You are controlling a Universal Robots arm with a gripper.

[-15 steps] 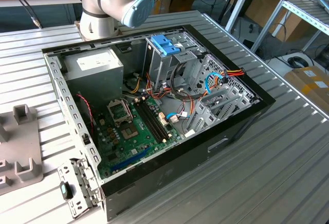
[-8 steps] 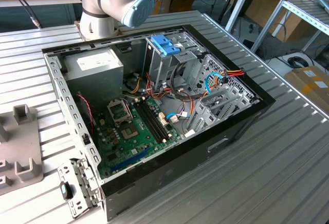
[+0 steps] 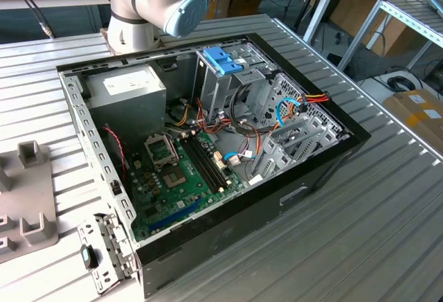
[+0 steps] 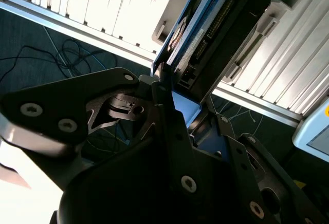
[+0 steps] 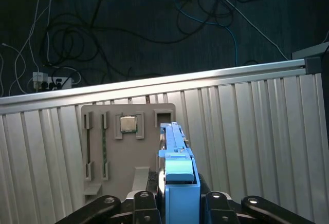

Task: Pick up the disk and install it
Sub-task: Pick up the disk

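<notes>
Here, claw (image 5: pixel 177 199) clamped on disk (image 5: pixel 172 136), edge-on, face hidden

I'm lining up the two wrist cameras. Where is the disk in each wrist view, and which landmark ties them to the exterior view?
First wrist view: the disk is edge-on in the gripper, with the grey fixture tray behind it.
Second wrist view: it slants away from the gripper, blue frame along one edge.
Shared landmark: the ribbed metal table, in all three views.
</notes>
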